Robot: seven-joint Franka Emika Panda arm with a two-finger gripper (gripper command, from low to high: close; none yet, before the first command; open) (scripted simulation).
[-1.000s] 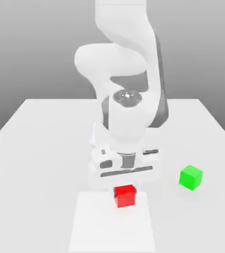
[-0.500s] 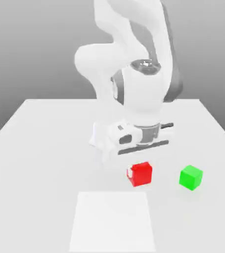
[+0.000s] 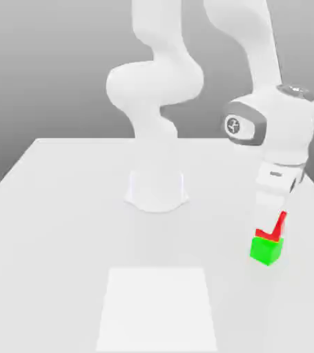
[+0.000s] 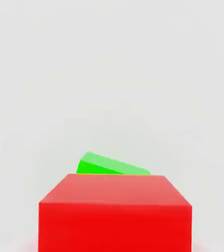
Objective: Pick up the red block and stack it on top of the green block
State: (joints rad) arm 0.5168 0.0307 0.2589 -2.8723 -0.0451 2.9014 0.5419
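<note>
Now the red block (image 3: 275,228) sits on the green block (image 3: 265,250) at the table's (image 3: 63,227) right side in the exterior view; whether my gripper (image 3: 275,222) grips it, I cannot tell; retreat remains.

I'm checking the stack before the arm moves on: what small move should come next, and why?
Probably lift the pincer straight up, slowly. The red block sits right over the green block, partly hidden by the hand, so pulling sideways could knock it off.

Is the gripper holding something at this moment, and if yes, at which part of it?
It cannot be told. The gripper is right at the red block, which sits on the green block, but the contact is hidden.
</note>
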